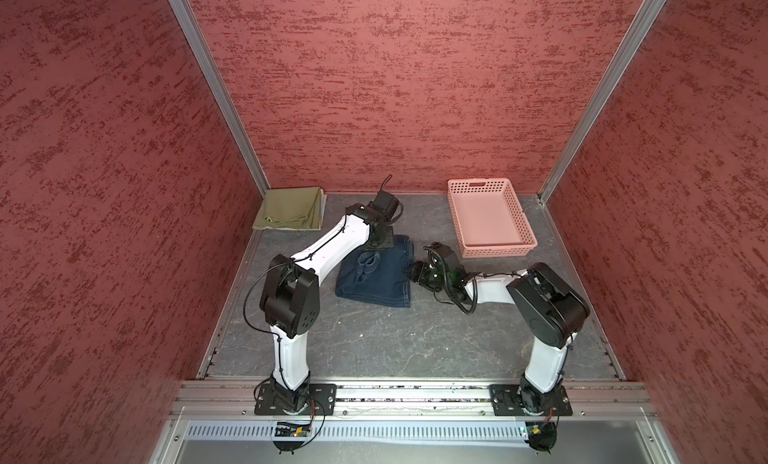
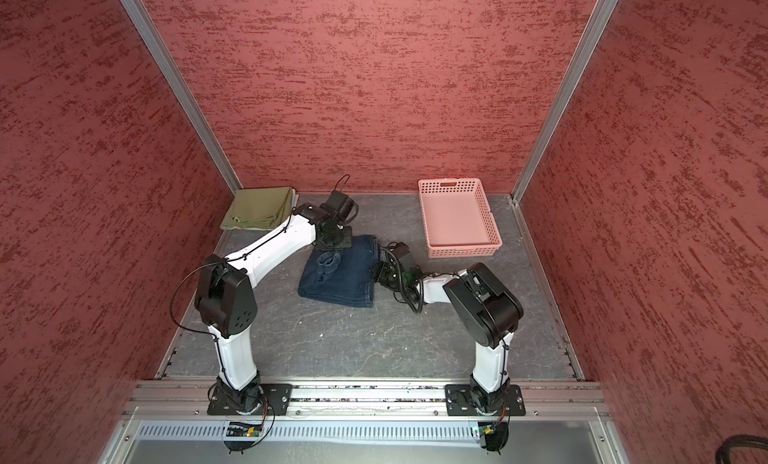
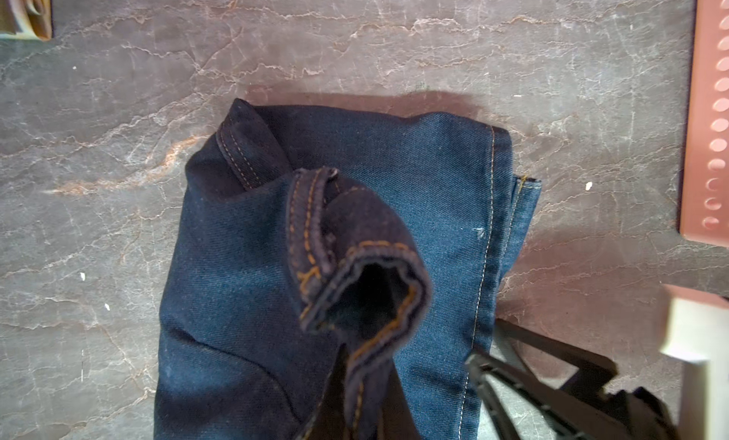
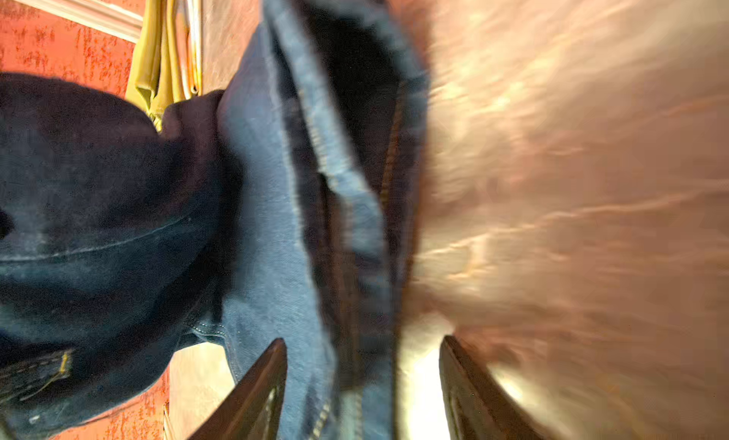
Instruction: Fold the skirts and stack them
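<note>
- Silver aluminium rail (image 1: 415,393), well in front of the dark blue denim skirt (image 1: 378,287).
- Left gripper (image 1: 374,252) clamps it; right gripper (image 4: 363,351) gapes astride its edge.
- Grey marbled tabletop (image 1: 395,341), red textured walls (image 1: 395,87).

I log denim skirt (image 1: 374,281) dark blue with orange stitching; olive-green skirt (image 1: 291,214) plain; basket (image 1: 498,250) pink; table (image 1: 395,341) grey-veined; walls (image 1: 374,87) mottled red.
</note>
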`<state>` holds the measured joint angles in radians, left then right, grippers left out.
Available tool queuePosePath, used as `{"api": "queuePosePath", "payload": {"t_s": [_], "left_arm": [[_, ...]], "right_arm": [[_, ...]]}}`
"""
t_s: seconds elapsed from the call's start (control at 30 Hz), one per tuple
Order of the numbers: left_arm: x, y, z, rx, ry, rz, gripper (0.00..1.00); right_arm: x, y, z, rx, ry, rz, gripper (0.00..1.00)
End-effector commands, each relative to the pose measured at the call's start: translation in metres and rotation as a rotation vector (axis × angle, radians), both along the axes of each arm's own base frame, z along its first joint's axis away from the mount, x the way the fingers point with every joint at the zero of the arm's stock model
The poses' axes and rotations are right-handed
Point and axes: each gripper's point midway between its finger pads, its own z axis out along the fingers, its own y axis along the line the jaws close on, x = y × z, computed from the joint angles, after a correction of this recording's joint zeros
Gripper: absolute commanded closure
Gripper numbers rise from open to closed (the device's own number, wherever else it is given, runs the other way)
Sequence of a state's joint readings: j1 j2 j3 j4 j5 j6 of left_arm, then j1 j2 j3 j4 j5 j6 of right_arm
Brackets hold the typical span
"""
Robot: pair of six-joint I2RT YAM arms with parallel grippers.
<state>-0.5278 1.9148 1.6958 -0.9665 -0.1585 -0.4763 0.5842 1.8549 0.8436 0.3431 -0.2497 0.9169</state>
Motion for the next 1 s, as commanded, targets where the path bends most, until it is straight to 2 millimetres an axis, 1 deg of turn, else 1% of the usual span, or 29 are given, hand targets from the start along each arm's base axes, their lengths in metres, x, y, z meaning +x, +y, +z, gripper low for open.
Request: {"api": "queuePosePath", "payload": {"t_s": [0.0, 0.07, 0.23, 0.3, 0.4, 0.57, 0.73, 0.77, 0.97], "left_arm": [[-0.001, -0.003, -0.005, -0.009, 0.003, 0.008, 1.0], [-0.001, -0.006, -0.007, -0.016, 0.007, 0.005, 1.0], [-0.002, -0.012, -0.015, -0.011, 0.021, -0.003, 1.0], [-0.002, -0.013, -0.018, -0.01, 0.026, -0.003, 1.0], [-0.001, -0.016, -0.022, -0.015, 0.031, 0.0, 1.0], [-0.003, -0.032, -0.032, -0.026, 0.05, -0.019, 1.0], [-0.007, -0.047, -0.039, -0.026, 0.072, -0.035, 1.0], [-0.007, -0.049, -0.039, -0.027, 0.073, -0.036, 1.0], [-0.012, -0.062, -0.045, -0.027, 0.088, -0.045, 1.0]], "right_arm": [[-0.013, -0.011, -0.029, -0.06, 0.089, 0.004, 0.42], [-0.013, -0.008, -0.035, -0.051, 0.098, 0.019, 0.43], [-0.01, -0.006, -0.037, -0.059, 0.088, 0.029, 0.44], [-0.009, -0.006, -0.041, -0.074, 0.094, 0.037, 0.46], [-0.008, -0.005, -0.047, -0.085, 0.105, 0.042, 0.53], [-0.007, -0.001, -0.052, -0.066, 0.109, 0.052, 0.76], [-0.005, 0.004, -0.051, -0.043, 0.1, 0.062, 0.97], [-0.005, 0.005, -0.051, -0.04, 0.101, 0.066, 1.0], [-0.004, 0.009, -0.053, -0.017, 0.101, 0.074, 1.0]]}}
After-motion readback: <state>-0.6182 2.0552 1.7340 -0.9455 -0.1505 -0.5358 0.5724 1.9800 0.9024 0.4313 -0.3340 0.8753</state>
